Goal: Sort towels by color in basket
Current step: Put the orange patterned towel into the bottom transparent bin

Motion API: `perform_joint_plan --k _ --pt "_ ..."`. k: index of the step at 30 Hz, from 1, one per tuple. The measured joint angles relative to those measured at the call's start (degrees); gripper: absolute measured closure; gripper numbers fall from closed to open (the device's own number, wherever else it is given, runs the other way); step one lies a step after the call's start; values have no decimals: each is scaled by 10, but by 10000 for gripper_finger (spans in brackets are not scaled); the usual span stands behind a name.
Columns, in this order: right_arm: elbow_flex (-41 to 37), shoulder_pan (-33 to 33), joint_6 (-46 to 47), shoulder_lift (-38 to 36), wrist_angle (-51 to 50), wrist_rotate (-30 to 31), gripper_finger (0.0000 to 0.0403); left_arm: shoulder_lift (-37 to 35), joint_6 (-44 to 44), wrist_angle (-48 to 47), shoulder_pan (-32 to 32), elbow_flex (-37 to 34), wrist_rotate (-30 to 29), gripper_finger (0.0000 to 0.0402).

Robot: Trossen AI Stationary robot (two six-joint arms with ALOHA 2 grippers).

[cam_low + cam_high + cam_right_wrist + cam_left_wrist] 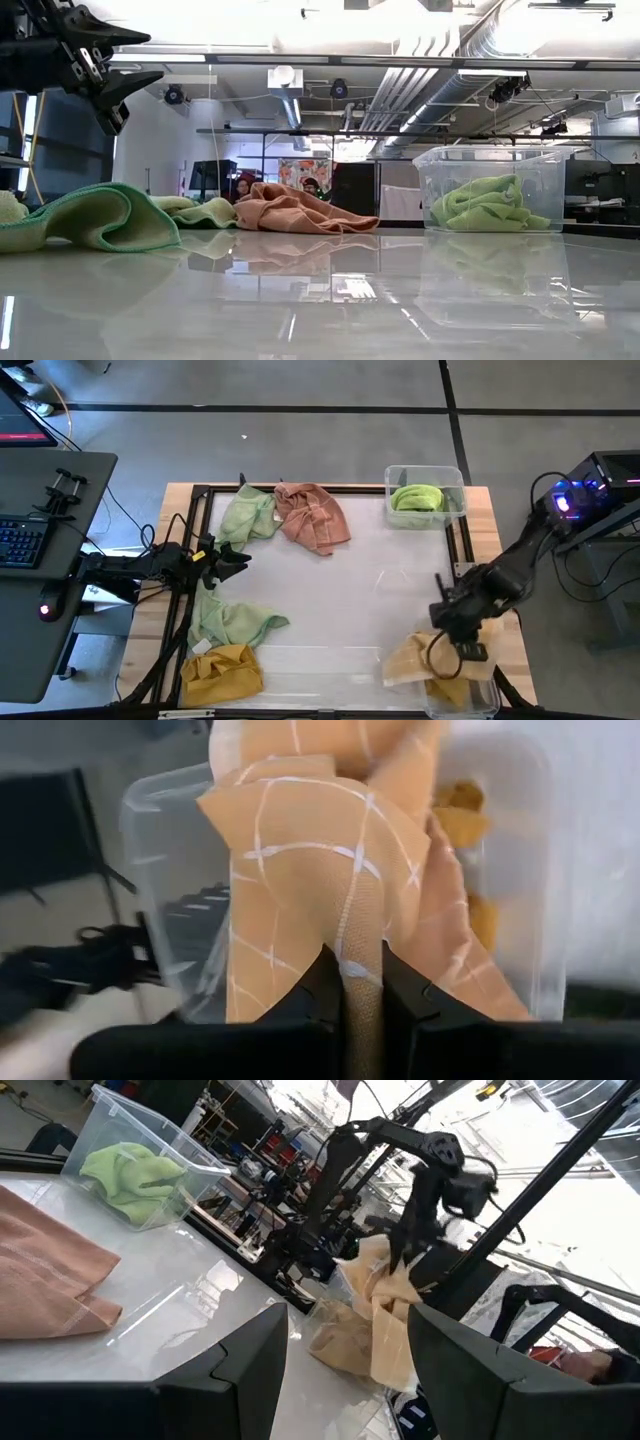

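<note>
Left edge of desk (pixel 330 575), near corner: mustard yellow towel (pixel 222 672) bunched, pale green towel (pixel 228 622) just behind it, touching. Both loose on desk, not yet sorted.

Left gripper (pixel 240 558) hovering above desk by left edge, between the near pale green towel and the far one; fingers (pixel 250 1370) apart, wide, empty. Judged waiting, parked clear of right arm's work.

Far left corner: second pale green towel (pixel 250 515) lying against dusty pink towel (pixel 315 518), edges touching. Low view shows both as flat crumpled heaps on desk, pink one draped wide. Same-colour pairs not yet brought together, so most of sort judged left to do.

Far right corner: clear bin (pixel 452 480) w/ bright green towel (pixel 417 497) inside, bunched at bottom. Judged the green compartment, one item filed.

Near right corner: right gripper (pixel 462 632) shut on peach-orange towel (pixel 330 890), pinching a fold between fingertips; cloth hangs draped w/ white grid lines showing. Held above second clear bin (pixel 175 880) at desk's near right edge; mustard-looking cloth (pixel 462 805) visible in that bin beyond the hanging towel. Pinch at a fold prob. chosen so cloth hangs free and drops cleanly. Lower hem appears touching or just above bin; cannot tell which. Step in hand judged: lowering/releasing peach-orange towel into near right bin.

Risk: trailing corner may drape over bin wall on release.
</note>
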Motion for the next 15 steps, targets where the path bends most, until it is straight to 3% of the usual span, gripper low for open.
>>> perform_joint_plan --k 7,11,15 --pt "0 19 -8 61 87 31 375 0 0 0 0 0 0 207" --pt "0 66 80 64 109 96 360 0 0 0 0 0 0 207" --pt "0 115 227 64 71 175 336 0 0 0 0 0 0 207"
